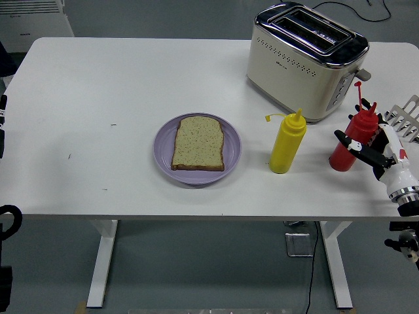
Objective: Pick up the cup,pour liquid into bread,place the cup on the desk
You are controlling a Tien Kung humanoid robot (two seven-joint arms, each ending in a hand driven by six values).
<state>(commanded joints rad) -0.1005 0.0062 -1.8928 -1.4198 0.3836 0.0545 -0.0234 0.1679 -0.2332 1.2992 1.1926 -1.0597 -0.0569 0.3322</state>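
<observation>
Right hand (pixel 376 149) wraps spread fingers around the red bottle (pixel 351 140), hiding its right side; grip unclear.

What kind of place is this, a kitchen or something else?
Probably a lab or test room set up as a mock breakfast spot: a plain white table holds a toaster, bread on a plate, and sauce bottles.

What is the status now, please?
Right hand open, fingers around red squeeze bottle, grasp not closed. Bottle upright on table. Left arm at left edge. Path to bread: yellow bottle between.
</observation>
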